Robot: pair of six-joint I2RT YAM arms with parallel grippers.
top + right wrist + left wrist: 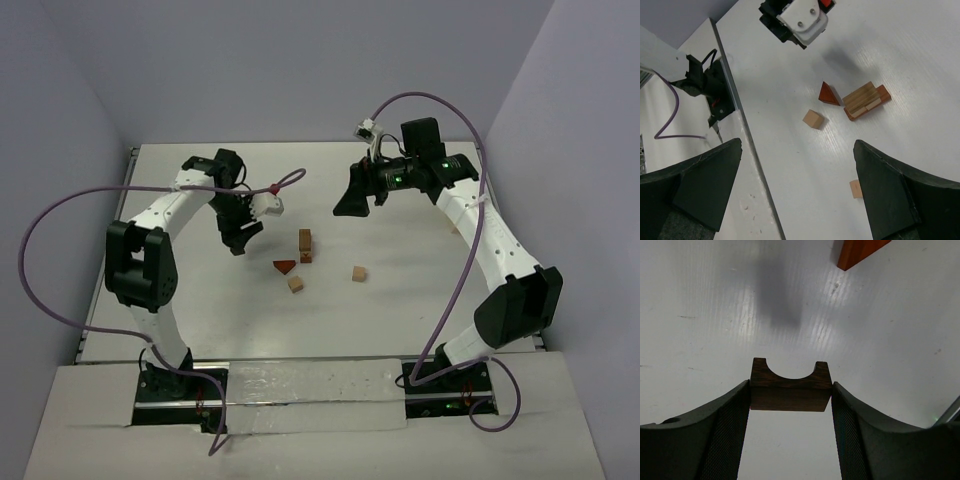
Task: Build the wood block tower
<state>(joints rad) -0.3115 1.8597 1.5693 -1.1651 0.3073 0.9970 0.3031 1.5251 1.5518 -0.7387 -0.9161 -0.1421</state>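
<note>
My left gripper (pixel 239 240) is shut on a dark brown arch block (pixel 790 390), arch opening facing away from the wrist, above the white table, left of the other blocks. A short stack of tan bars on a reddish bar (pixel 305 243) lies mid-table; it also shows in the right wrist view (pixel 865 100). Beside it are a red-brown wedge (pixel 285 266), which shows in the right wrist view too (pixel 827 94), and two tan cubes (pixel 296 284) (pixel 359 273). My right gripper (pixel 352 200) is open and empty, high above the table behind the blocks; its jaws stand wide apart in its wrist view (pixel 797 145).
The table (pixel 420 300) is white, with a metal rail (pixel 110 230) along its left edge and grey walls around. The left arm's purple cable (pixel 60 215) loops out on the left. The left wrist's white camera housing (pixel 802 20) shows in the right wrist view.
</note>
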